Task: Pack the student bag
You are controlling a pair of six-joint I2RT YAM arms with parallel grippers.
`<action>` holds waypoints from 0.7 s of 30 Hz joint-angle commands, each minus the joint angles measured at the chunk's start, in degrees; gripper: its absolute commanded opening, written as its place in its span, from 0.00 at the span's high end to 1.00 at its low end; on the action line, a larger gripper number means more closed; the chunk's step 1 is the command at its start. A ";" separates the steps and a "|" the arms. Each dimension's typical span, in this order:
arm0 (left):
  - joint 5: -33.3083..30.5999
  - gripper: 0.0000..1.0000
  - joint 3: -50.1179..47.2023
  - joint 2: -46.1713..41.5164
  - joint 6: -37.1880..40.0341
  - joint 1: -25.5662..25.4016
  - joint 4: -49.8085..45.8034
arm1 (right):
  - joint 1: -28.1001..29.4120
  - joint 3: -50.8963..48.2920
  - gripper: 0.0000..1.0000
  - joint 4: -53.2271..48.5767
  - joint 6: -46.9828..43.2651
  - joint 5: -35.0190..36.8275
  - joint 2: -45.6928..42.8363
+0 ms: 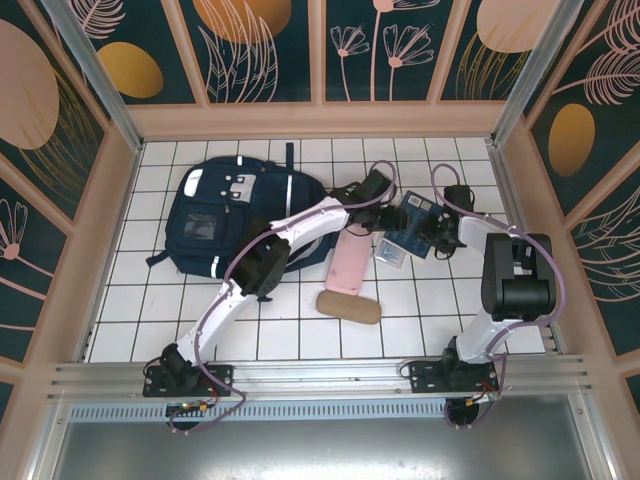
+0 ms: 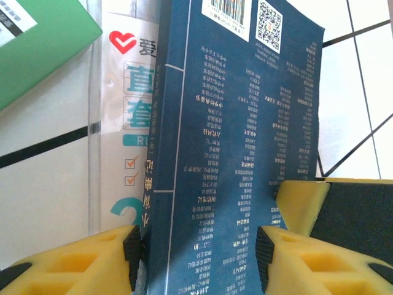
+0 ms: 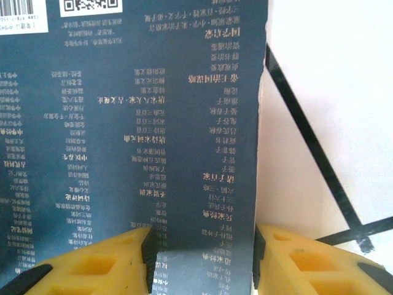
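Note:
The student bag, dark navy with white stripes, lies flat at the table's back left, with my left arm reaching over it. A dark blue book with pale printed text lies right of centre. My left gripper hangs open at the book's left side. In the left wrist view the blue book fills the wide gap of the left gripper, spine near the left pad. My right gripper is open at the book's right side. In the right wrist view the book's edge sits by the right pad of that gripper.
A pink pencil case and a tan pouch lie in front of the book. A clear plastic packet pokes out from under the book, with a green book beside it. Wooden walls ring the white tiled table.

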 commanded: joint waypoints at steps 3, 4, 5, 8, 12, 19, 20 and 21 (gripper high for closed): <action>14.47 0.47 -5.08 -1.83 -3.80 0.10 7.75 | 2.58 -0.32 0.54 3.50 0.78 -11.67 2.12; 16.38 0.47 -6.90 -2.91 -5.35 0.38 10.66 | 2.56 -0.20 0.54 3.29 0.78 -11.50 2.13; 17.60 0.47 -8.15 -3.72 -6.67 0.73 13.14 | 2.60 -0.20 0.54 3.15 0.72 -11.25 2.07; 19.03 0.48 -9.90 -5.13 -8.50 1.45 16.22 | 2.48 -0.57 0.54 2.97 0.60 -10.77 2.03; 21.02 0.51 -10.45 -5.26 -9.70 2.18 18.37 | 2.42 -1.19 0.54 3.14 0.86 -10.72 1.78; 18.40 0.62 -11.03 -6.38 -8.80 2.54 17.05 | 2.33 -1.05 0.54 2.79 0.87 -10.30 1.38; 18.27 0.65 -11.03 -6.37 -8.51 2.63 16.60 | 2.26 -0.92 0.54 2.64 0.87 -10.13 1.38; 17.79 0.69 -11.03 -6.42 -8.34 2.72 16.01 | 2.14 -0.88 0.54 2.54 0.87 -9.81 1.10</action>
